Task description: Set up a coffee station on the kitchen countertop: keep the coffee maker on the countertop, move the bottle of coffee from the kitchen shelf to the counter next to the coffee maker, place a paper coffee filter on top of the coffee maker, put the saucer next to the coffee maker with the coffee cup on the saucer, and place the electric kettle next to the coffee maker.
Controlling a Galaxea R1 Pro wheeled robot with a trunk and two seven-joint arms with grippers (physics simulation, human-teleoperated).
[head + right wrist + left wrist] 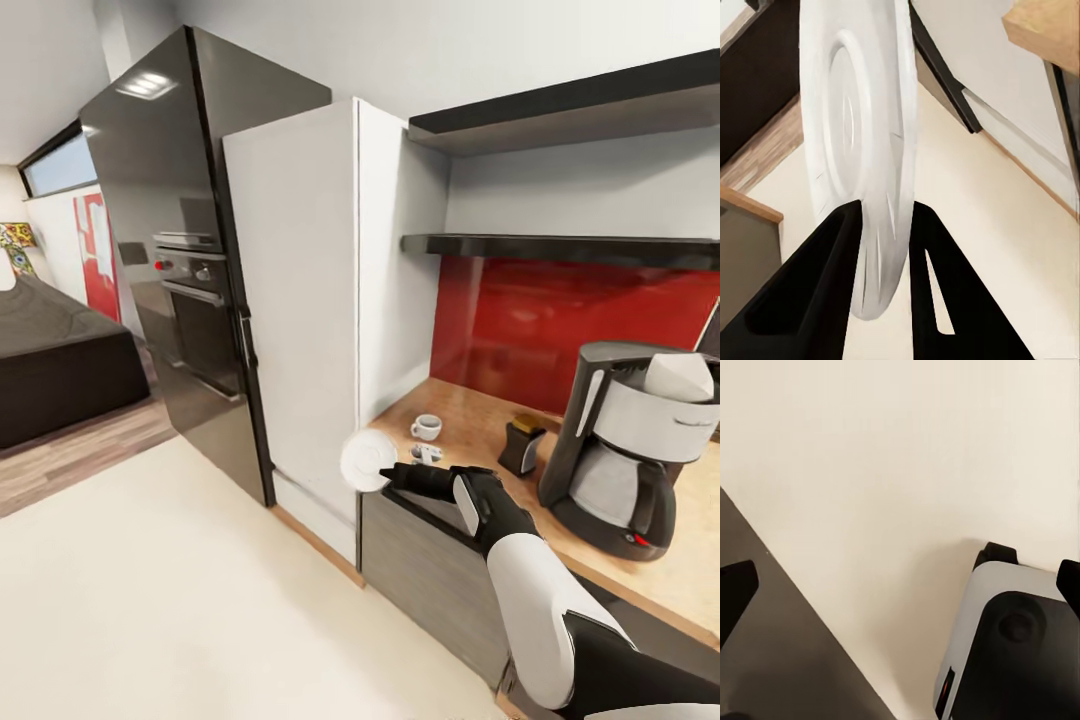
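Note:
My right gripper (393, 473) is shut on the rim of a white saucer (367, 460), held on edge just off the left end of the wooden countertop (470, 420). In the right wrist view both black fingers (832, 255) pinch the saucer (855, 142) over the floor. A white coffee cup (427, 427) stands on the counter just behind it. Further right are a small dark bottle with a gold top (522, 443) and the black coffee maker (625, 460), with a white paper filter (678, 378) on top. My left gripper (900, 585) is open above the floor.
A tall white cabinet (300, 300) stands left of the counter, with a black oven column (185, 270) beyond it. Two dark shelves (560, 245) hang over a red backsplash (580, 320). Beige floor (180, 580) spreads in front; a dark bed (50, 350) lies far left.

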